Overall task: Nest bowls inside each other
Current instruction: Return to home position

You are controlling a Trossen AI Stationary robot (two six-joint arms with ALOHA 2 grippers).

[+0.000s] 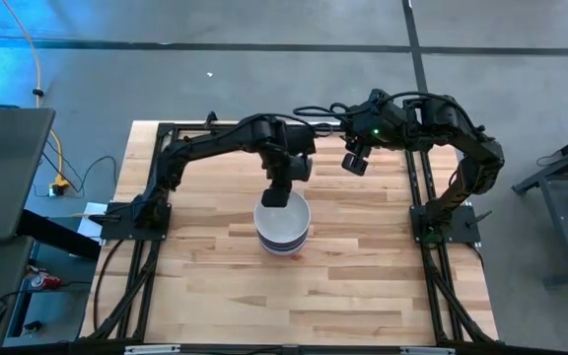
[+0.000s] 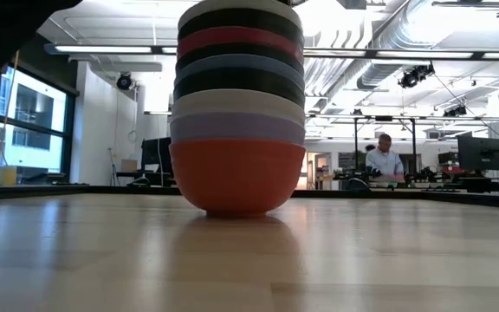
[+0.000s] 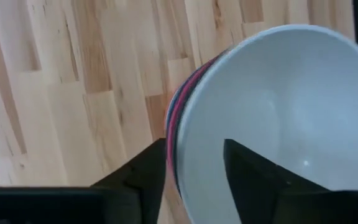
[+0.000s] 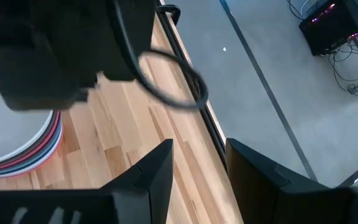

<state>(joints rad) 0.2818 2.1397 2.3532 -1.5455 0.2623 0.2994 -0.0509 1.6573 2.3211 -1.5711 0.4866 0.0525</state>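
The bowls stand nested in one stack [image 1: 282, 229] at the middle of the table. In the low view the red bottom bowl [image 2: 236, 178] rests on the wood, with lavender, white, black, blue, black, magenta and black rims above it. The white top bowl [image 3: 278, 112] is uppermost. My left gripper [image 3: 194, 180] is open above the stack's far rim, one finger outside the rims and one over the white bowl's hollow, touching neither as far as shows. My right gripper [image 1: 355, 163] is open and empty, held high to the far right of the stack.
Bare wood [image 1: 363, 286] lies all round the stack. The table's black frame rails [image 1: 432, 247] run along its left and right sides. My left arm [image 4: 61, 56] stands between my right gripper and the stack. A person [image 2: 385, 161] sits far off in the room behind.
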